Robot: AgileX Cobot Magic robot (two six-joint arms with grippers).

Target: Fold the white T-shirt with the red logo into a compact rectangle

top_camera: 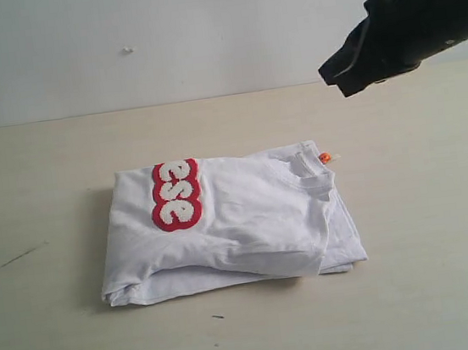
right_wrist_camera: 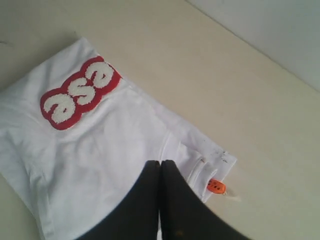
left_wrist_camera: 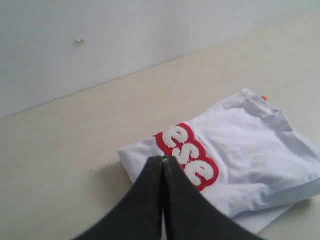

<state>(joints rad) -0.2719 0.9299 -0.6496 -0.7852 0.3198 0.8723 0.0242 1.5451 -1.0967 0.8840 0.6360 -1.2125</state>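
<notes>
**Both grippers pinched shut and empty, shirt folded on the table**

My left gripper (left_wrist_camera: 162, 159) is closed tight, fingertips meeting with nothing between them. My right gripper (right_wrist_camera: 160, 162) is the same, pinched together and empty. Both hang above the table (top_camera: 67, 349), clear of the cloth. Below them the white T-shirt (top_camera: 249, 224) lies folded into a rough rectangle near the table's middle, its layers stacked and edges uneven. The red logo (top_camera: 175, 195) lies on top at one end, showing only the letters "ese". At the other end are the collar (top_camera: 310, 170) and the orange neck tag (top_camera: 324, 157). Beyond stands a plain wall (top_camera: 200, 34).
</notes>
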